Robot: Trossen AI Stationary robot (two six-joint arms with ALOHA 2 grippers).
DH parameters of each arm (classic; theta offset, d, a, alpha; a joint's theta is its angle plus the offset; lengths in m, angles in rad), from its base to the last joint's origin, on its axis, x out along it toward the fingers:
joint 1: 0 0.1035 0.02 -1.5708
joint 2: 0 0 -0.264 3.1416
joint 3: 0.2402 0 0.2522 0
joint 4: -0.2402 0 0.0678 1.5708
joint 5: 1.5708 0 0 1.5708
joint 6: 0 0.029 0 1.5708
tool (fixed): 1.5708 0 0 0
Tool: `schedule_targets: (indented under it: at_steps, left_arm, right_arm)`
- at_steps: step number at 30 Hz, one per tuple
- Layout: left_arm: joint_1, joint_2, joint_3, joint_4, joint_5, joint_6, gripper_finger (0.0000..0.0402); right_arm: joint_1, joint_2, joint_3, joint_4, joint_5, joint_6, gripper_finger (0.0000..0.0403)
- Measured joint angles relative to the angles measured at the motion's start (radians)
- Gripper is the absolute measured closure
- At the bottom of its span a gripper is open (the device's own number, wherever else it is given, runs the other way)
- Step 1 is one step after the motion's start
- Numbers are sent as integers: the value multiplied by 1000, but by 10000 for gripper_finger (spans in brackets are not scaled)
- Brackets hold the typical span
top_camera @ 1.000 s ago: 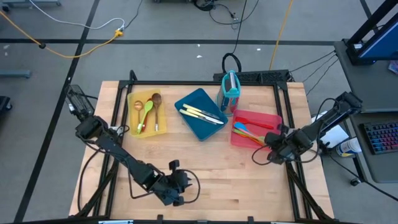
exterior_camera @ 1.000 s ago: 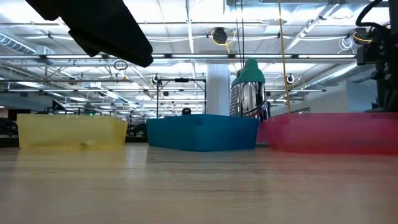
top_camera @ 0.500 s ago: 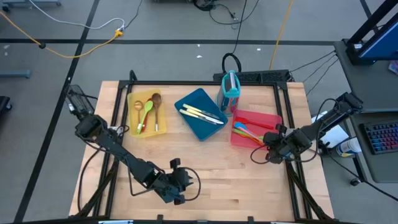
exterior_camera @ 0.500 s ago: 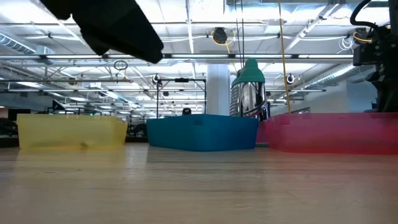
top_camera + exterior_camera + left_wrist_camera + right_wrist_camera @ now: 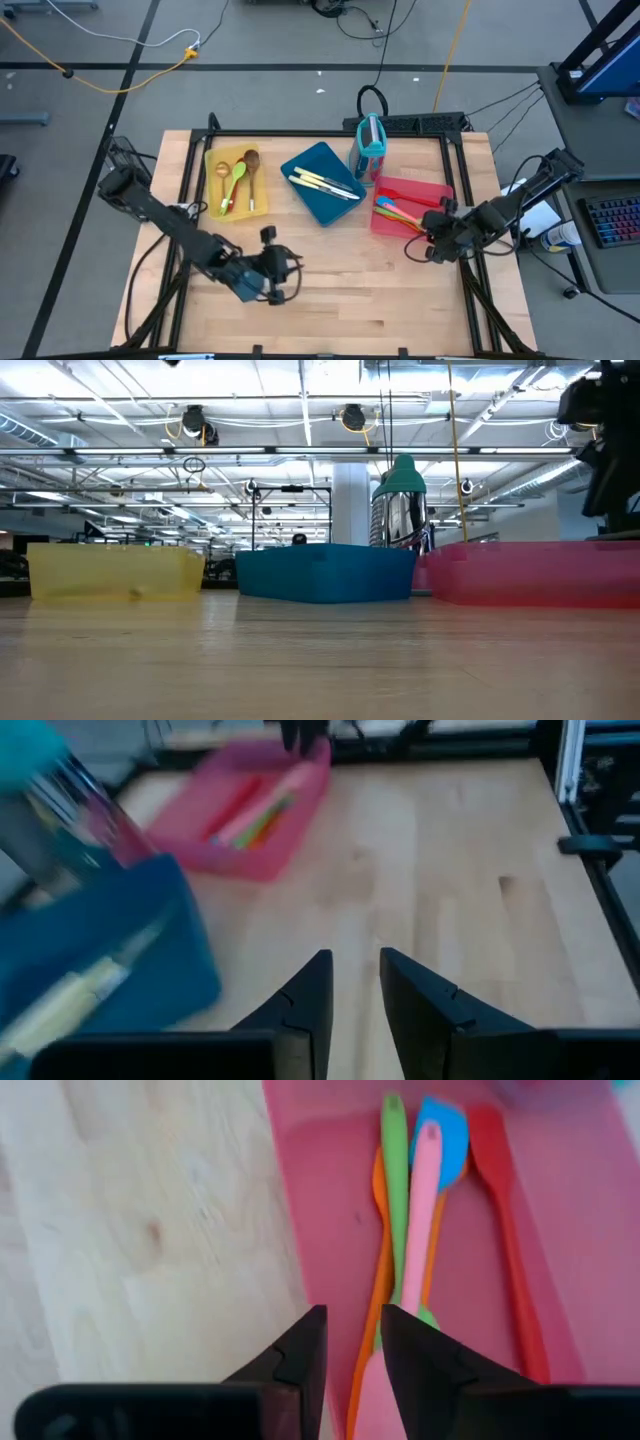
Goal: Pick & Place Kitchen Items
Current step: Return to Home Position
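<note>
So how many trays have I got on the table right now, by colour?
Yellow tray: 1
Blue tray: 1
Red tray: 1
Total: 3

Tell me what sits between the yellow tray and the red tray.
The blue tray holding cream-handled knives, seen in the high view; yellow tray, red tray.

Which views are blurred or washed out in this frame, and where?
Left wrist view: strong blur on the blue tray and pink tray; only the left claw is crisp. Right wrist view: sharper, spatulas readable, slight smear on the table. Low view: bright ceiling lights, trays soft. High view: even, clear.
</note>
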Motion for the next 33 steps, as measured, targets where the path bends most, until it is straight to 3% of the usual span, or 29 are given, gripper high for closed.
schedule_targets:
  at_steps: [7,17,21,25,28,31,33]
  left_arm:
    - [2,-137,0,-92,-8,227,311]
    - [13,-289,0,-249,-138,263,311]
    - [37,-360,0,-308,-138,275,311]
    - [79,-455,0,-379,-133,277,311]
    - [123,-532,-22,-424,-71,263,311]
    - [178,-609,-118,-336,55,317,311]
    - [232,-654,-219,-185,201,371,311]
  right_arm:
    - [0,0,28,244,17,-221,310]
    - [0,-23,28,851,239,-811,310]
    - [-6,-64,28,1028,265,-991,310]
    - [-41,-127,28,1072,177,-1062,316]
    - [-86,-171,28,1063,75,-1064,328]
    - [-157,-190,28,1031,-68,-1037,343]
    - [-214,-185,28,1013,-172,-1005,352]
